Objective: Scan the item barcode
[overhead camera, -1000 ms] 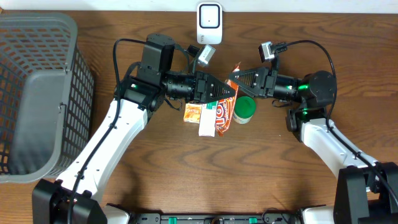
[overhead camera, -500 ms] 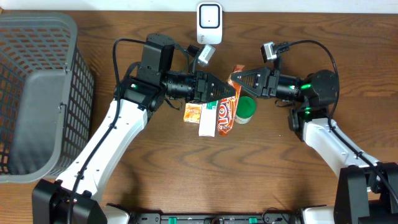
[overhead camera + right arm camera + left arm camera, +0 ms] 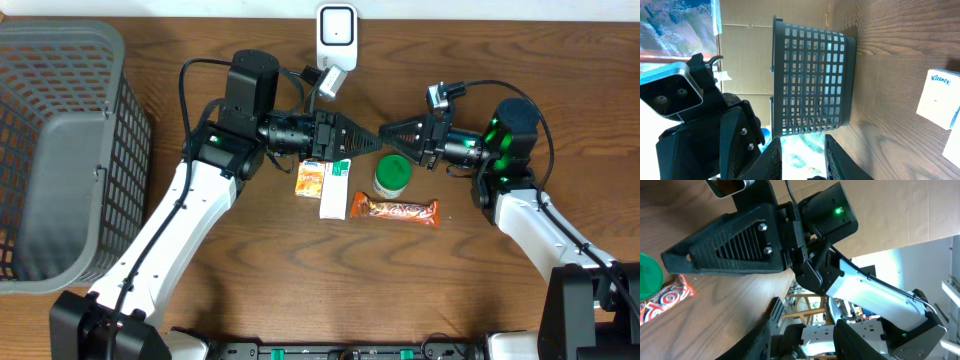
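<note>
Overhead: grey basket (far left), well apart from snack bar.

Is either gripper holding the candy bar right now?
No, the candy bar lies flat on the table beside the green-lidded jar, apart from the left gripper and right gripper.
</note>
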Robot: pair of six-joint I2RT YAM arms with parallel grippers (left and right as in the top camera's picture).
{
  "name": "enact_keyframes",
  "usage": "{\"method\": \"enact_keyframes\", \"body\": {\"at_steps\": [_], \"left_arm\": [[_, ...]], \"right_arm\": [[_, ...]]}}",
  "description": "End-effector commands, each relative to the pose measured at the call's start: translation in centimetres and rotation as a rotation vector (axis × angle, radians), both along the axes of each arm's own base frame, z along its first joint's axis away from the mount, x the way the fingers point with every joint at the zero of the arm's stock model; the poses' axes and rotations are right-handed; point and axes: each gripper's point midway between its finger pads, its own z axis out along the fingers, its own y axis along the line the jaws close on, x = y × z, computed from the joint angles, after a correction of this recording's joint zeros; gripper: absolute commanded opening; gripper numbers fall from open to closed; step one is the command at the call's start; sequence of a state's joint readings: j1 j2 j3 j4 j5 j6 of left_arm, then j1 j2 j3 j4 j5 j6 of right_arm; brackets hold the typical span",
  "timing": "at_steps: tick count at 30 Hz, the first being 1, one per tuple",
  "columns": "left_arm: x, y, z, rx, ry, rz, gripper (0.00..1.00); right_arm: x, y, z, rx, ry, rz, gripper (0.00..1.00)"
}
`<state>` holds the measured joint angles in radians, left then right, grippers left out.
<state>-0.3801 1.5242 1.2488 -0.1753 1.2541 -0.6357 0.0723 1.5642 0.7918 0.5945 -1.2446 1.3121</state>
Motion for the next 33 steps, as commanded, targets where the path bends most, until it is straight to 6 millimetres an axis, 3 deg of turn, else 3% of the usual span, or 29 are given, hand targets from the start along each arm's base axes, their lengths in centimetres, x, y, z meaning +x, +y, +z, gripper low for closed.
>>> {"method": "enact_keyframes", "body": {"at_steps": [1,5,7,10,11,13,15,17,23,25,28,31,33], "left_arm": [[-0.6,0.2,0.9,-0.017,-0.015,-0.012,0.42],[-0.5,0.2,0.9,-0.018,-0.021,-0.012,0.42],[-0.5,0.2,0.9,-0.019,-0.035,-0.014,0.42],[-0.5,0.3,0.9,-0.022,-0.084,-0.022,0.58],[-0.4,0.3,1.0,-0.024,-0.114,-0.026,0.72],[-0.3,0.2,1.1,-0.028,-0.149,-0.023,0.84],[0.2,0.2,1.5,-0.029,-0.183,-0.005,0.87],[1.1,0.4,1.6,-0.009,-0.215,0.050,0.88],[4.4,2.6,2.0,0.123,-0.356,0.294,0.88],[6.0,4.8,1.3,0.270,-0.382,0.446,0.88],[7.8,10.3,-0.3,0.569,-0.392,0.702,0.88],[7.7,15.8,-0.3,0.823,-0.428,0.885,0.89],[7.2,18.2,0.8,0.917,-0.482,0.953,0.89]], "right_arm": [[0.4,-0.3,0.2,-0.009,-0.036,-0.011,0.24],[0.0,-0.1,0.5,-0.004,-0.060,0.016,0.23],[-0.6,-0.1,1.3,0.006,-0.115,0.054,0.31],[-1.5,-0.8,2.7,0.014,-0.189,0.092,0.64],[-1.6,-1.3,3.1,0.014,-0.204,0.091,0.73],[-1.7,-2.4,3.9,0.011,-0.231,0.074,0.85],[-1.7,-3.8,4.9,0.003,-0.270,0.040,0.94],[-1.6,-5.7,5.9,-0.011,-0.313,-0.005,0.99],[-2.9,-9.8,8.3,-0.053,-0.417,-0.065,0.99],[-3.6,-10.6,9.1,-0.071,-0.455,-0.071,0.99],[-4.4,-11.6,10.0,-0.090,-0.486,-0.091,0.99],[-5.0,-12.1,11.3,-0.118,-0.554,-0.115,0.99],[-5.5,-12.2,12.2,-0.135,-0.595,-0.125,0.99]]}}
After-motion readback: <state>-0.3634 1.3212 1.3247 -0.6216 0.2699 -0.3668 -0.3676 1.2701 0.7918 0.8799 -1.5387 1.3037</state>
